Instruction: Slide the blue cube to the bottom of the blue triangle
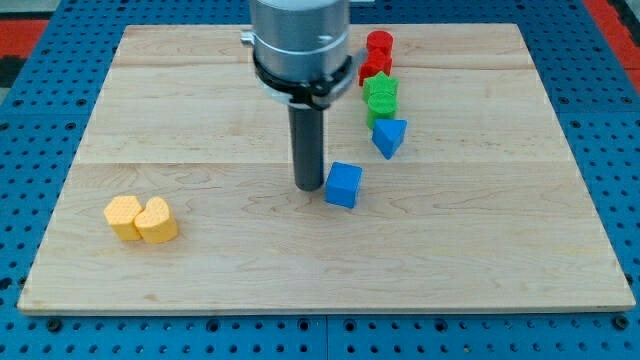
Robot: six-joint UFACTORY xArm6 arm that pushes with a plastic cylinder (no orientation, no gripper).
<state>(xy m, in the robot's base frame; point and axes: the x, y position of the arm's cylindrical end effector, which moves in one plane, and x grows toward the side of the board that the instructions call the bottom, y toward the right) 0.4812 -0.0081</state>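
Note:
The blue cube [343,185] sits near the middle of the wooden board [200,100]. The blue triangle [389,137] lies up and to the right of it, a short gap apart. My tip [308,187] stands right at the cube's left side, touching or nearly touching it. The rod rises from there to the arm's grey body at the view's top.
A column of blocks runs up from the blue triangle: a green star [380,89] over a green block [380,110], a red block [374,68] and a red cylinder [379,43]. Two yellow blocks [124,216] [157,221] sit together at the lower left.

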